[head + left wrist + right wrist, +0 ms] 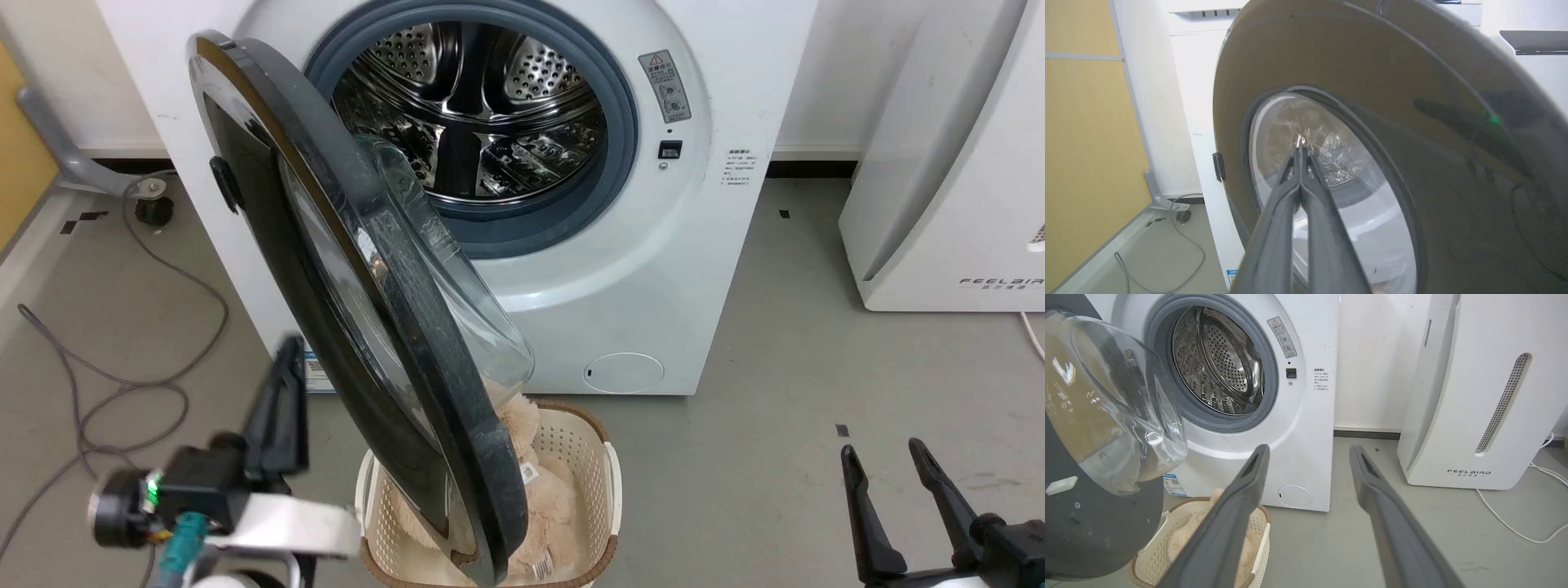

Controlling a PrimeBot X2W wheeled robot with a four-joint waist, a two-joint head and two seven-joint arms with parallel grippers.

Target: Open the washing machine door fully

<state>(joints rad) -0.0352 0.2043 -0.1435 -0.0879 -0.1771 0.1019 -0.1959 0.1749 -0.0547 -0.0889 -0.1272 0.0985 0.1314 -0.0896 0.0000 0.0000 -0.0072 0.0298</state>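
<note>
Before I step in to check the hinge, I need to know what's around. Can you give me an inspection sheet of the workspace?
Surface: grey floor, a few small dark marks.
Job's things: washing machine door swung partly open, hinged on the robot's left; washing machine with its drum exposed, nothing seen inside.
Clutter: basket holding a beige plush toy, below the door's lower edge.
Grippers: left gripper fingers shut, at the door's outer face, contact unclear; right gripper open, holding nothing, apart from the machine.
Cables: grey cable looping on the floor at left; white cable beside the FEELBIRD appliance.
Surroundings: yellow panel at left; FEELBIRD appliance at right.
</note>
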